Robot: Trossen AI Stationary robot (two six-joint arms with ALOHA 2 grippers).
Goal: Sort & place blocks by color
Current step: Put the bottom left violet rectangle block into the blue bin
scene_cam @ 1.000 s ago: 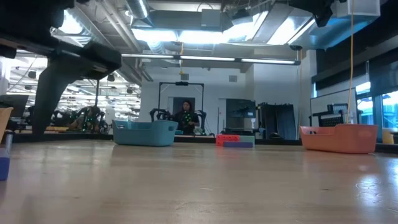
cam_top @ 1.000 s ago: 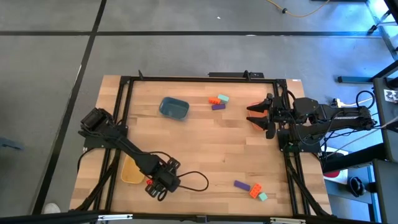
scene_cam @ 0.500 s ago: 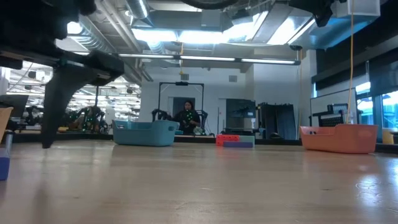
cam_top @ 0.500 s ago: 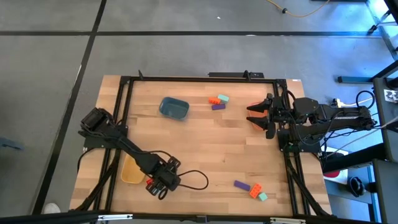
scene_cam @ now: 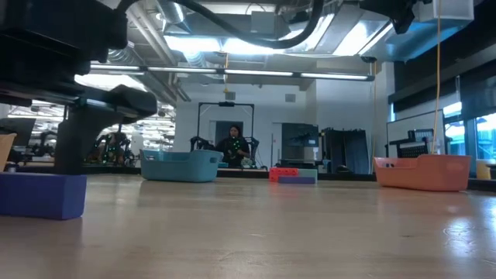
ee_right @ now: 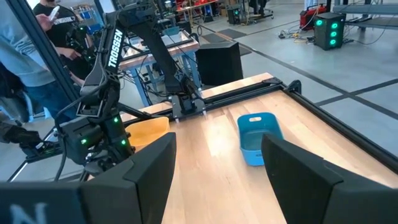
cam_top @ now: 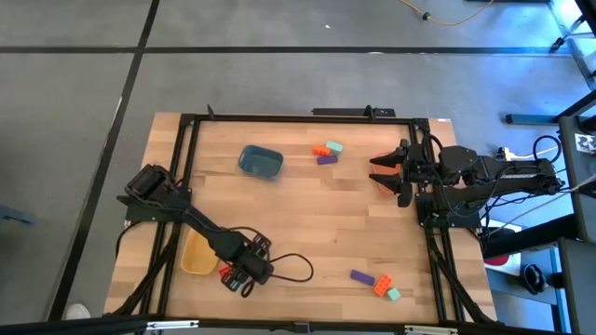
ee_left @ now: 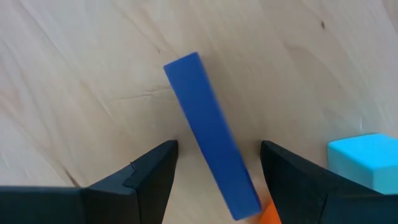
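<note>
My left gripper (cam_top: 244,276) is open and low over the table's near left part, next to the yellow tub (cam_top: 196,253). In the left wrist view its fingers (ee_left: 143,180) stand on either side of a long purple block (ee_left: 211,137) that lies flat on the wood. A narrow gap shows on both sides of it. A mint block (ee_left: 367,163) and an orange-red block (cam_top: 224,272) lie close by. The low view shows the purple block (scene_cam: 43,194) below a dark finger (scene_cam: 85,132). My right gripper (cam_top: 384,172) waits open at the table's right side.
A blue tub (cam_top: 261,162) stands far left of centre. Orange, mint and purple blocks (cam_top: 326,153) lie beside it. Another purple, orange and mint group (cam_top: 377,284) lies near right. An orange tub (scene_cam: 422,172) shows in the low view. A black cable (cam_top: 293,270) loops beside the left gripper.
My left gripper has sunk toward the table and shifted slightly toward the right edge. In the low view the purple block, a sliver at the picture's left edge before, now shows almost whole under the gripper. The right arm has kept still.
</note>
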